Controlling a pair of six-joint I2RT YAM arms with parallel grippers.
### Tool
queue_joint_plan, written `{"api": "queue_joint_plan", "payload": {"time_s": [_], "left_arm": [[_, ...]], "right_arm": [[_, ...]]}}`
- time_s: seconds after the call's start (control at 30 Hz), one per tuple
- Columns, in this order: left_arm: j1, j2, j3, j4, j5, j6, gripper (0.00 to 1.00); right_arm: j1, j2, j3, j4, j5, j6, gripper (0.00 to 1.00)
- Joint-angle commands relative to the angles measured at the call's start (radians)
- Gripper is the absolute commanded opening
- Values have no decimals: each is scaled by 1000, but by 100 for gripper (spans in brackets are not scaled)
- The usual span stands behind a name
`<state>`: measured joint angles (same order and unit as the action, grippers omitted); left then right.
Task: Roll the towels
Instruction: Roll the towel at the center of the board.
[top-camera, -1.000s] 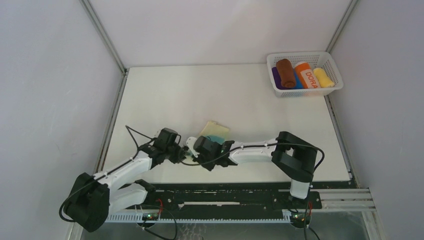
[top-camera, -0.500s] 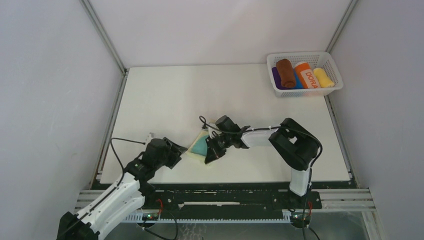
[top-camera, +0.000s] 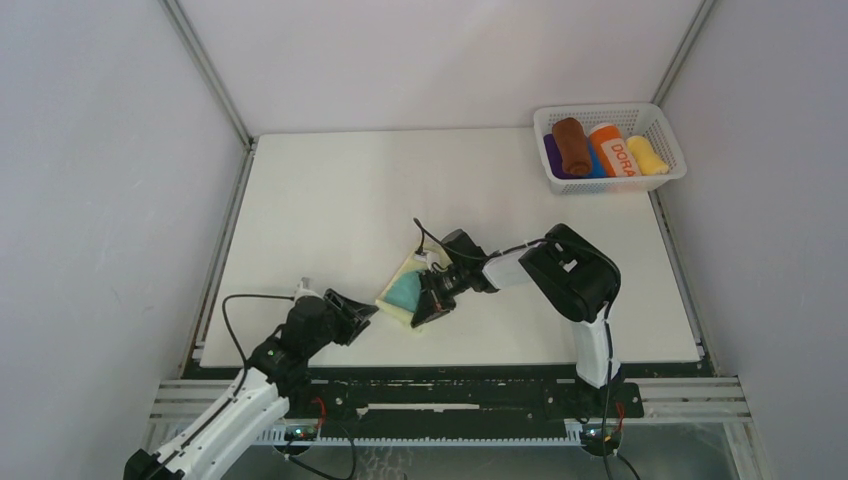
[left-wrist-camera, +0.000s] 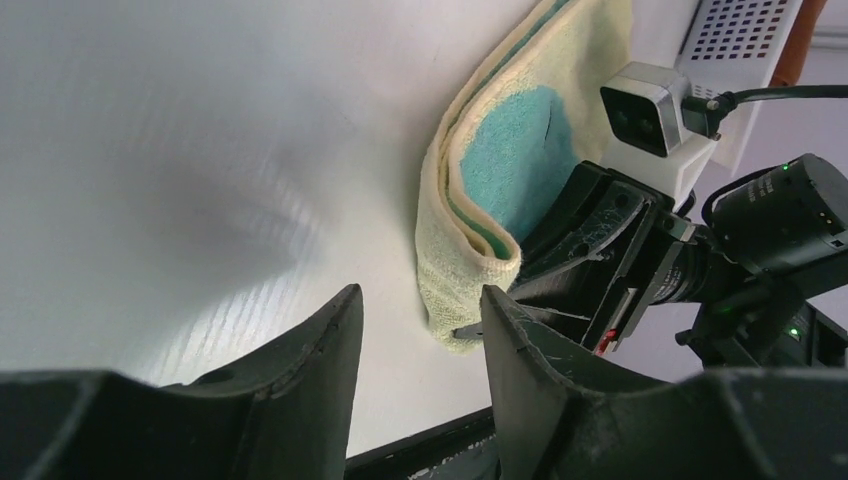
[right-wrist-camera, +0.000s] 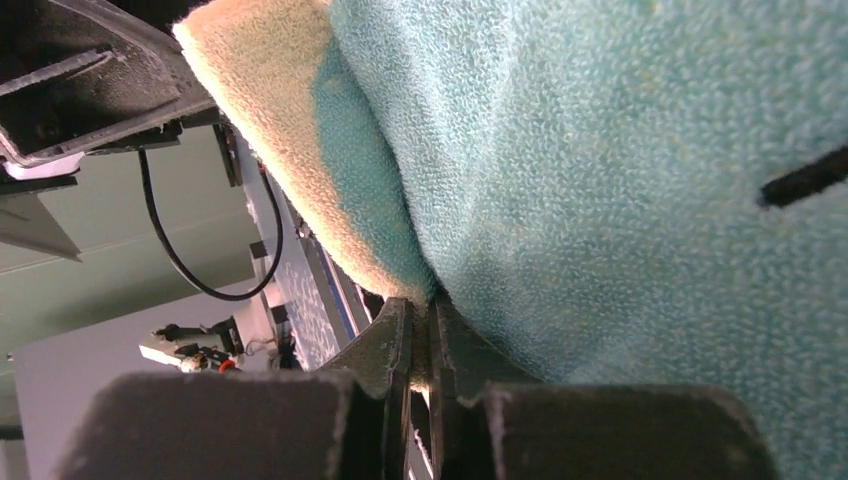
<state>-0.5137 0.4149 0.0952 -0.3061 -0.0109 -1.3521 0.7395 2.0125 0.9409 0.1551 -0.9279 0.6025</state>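
The teal towel (top-camera: 405, 291) with its pale cream side lies folded near the table's front middle; it also shows in the left wrist view (left-wrist-camera: 505, 170) and fills the right wrist view (right-wrist-camera: 620, 170). My right gripper (top-camera: 430, 305) is shut on the towel's near edge, its jaws pinching the cloth (right-wrist-camera: 430, 320). My left gripper (top-camera: 352, 312) is open and empty, just left of the towel and apart from it (left-wrist-camera: 420, 330). The rust-brown towel (top-camera: 572, 146) lies rolled in the white basket (top-camera: 668, 180) at the back right.
The basket also holds a purple roll (top-camera: 551, 156), a blue roll (top-camera: 596, 166), the orange "DORA" roll (top-camera: 616, 150) and a bright yellow roll (top-camera: 647, 155). Grey walls stand on both sides. The table's front edge and rail (top-camera: 450, 385) run just in front of the grippers.
My left gripper has opened wider. My right gripper has folded back over the towel, holding its edge; the towel has shifted slightly.
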Motion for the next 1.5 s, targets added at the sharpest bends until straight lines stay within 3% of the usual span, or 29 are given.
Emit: {"api": "queue_joint_plan", "payload": {"time_s": [0.0,0.23,0.77,1.2,1.3,1.47], "left_arm": [[4,91,-13,157,58,4,52],[3,256,21,279,95,21,53],[3,325,21,400,96,27,58],[3,521,69,409,50,30,48],[3,576,95,326,33,27,47],[3,625,98,267,10,11,44]], "right_arm": [[-7,23,7,-2,-2,21,0],[-9,24,19,-46,11,4,0],[-8,29,36,-85,28,-11,0],[3,12,61,-154,61,-49,1],[15,-27,76,-215,109,-100,6],[60,-134,104,-343,276,-190,24]]}}
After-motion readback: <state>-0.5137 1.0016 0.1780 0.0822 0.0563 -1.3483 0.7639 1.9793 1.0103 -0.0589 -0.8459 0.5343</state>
